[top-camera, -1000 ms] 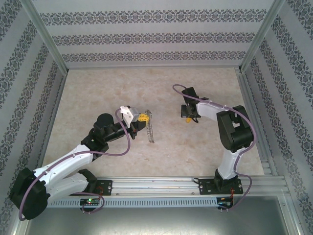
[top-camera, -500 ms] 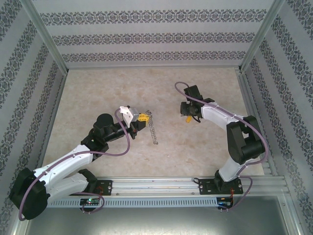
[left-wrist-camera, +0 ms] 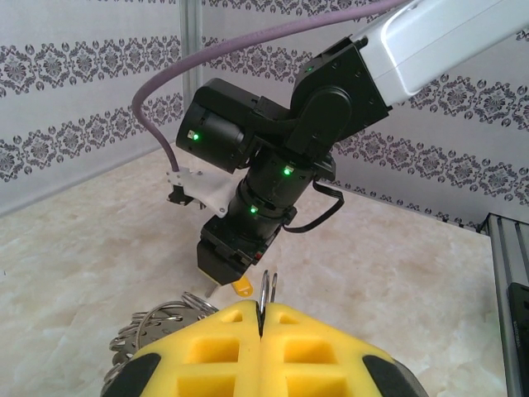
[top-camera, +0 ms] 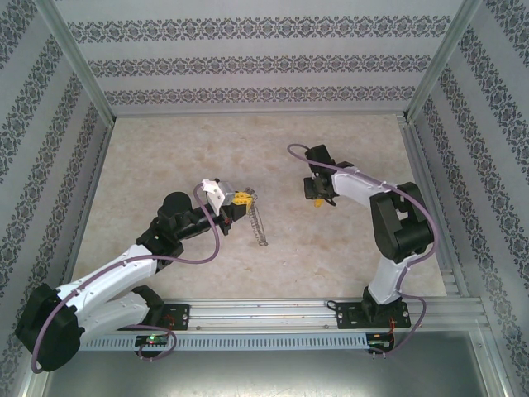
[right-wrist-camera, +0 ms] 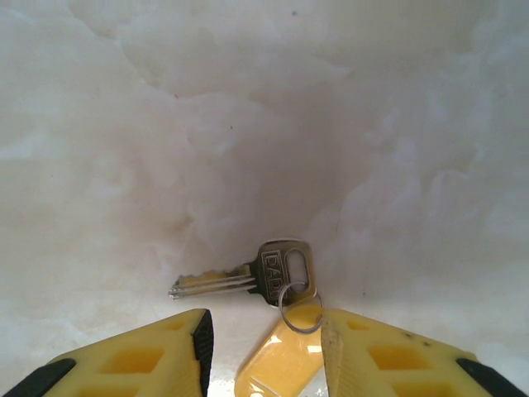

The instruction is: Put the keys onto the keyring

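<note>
The right gripper [top-camera: 318, 198], closed a second ago, has spread its yellow fingers and now stands open, well off to the right of the keyring [top-camera: 259, 222]. In its wrist view the key [right-wrist-camera: 248, 279] lies flat on the counter [top-camera: 165, 149] just ahead of the open fingers, joined by a small loop to a yellow tag [right-wrist-camera: 281, 364] that sits between them. Nothing is gripped there.

The left gripper [left-wrist-camera: 261, 313] is closed on the keyring's thin wire, and the fringe of silvery pieces hangs below it, having swung only a little.

By my reading, the key is loose and as far from the keyring as it was. The right gripper must first close on the key before it can be carried across and threaded on.
</note>
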Controlling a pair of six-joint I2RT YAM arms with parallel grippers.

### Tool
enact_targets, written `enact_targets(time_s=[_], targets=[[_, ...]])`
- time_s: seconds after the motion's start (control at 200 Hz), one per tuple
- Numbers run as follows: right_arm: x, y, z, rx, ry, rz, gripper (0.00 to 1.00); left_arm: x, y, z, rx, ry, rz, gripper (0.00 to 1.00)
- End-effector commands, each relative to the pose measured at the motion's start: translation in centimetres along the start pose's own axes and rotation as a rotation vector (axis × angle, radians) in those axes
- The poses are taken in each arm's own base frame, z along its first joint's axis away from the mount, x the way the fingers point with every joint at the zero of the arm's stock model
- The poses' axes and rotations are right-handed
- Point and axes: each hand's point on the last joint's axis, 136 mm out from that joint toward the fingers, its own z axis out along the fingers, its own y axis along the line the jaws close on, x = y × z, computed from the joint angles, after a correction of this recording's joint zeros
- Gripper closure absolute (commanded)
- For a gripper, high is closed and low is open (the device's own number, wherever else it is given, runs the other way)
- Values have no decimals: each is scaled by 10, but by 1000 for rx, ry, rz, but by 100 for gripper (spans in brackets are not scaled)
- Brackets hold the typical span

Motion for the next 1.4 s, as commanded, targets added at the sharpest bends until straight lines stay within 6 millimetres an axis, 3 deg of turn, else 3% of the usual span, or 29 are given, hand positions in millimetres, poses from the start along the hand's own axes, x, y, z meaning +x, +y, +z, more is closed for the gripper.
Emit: enact_targets(time_s=[0.0, 0.32, 0.879, 1.209, 1.394], targets=[[1, -6, 5, 37, 37, -16, 59, -23, -13, -4, 45, -84, 21, 100], [11, -16, 13, 49, 105, 27, 63, -32, -16, -5, 60, -102, 40, 100], [4, -18, 26, 57, 137, 49, 77, -38, -21, -5, 89, -125, 48, 100], [1, -17, 6, 48, 82, 55, 61, -40, -21, -3, 96, -135, 38, 100], [6, -17, 14, 42, 118, 57, 54, -41, -22, -1, 107, -142, 31, 100]])
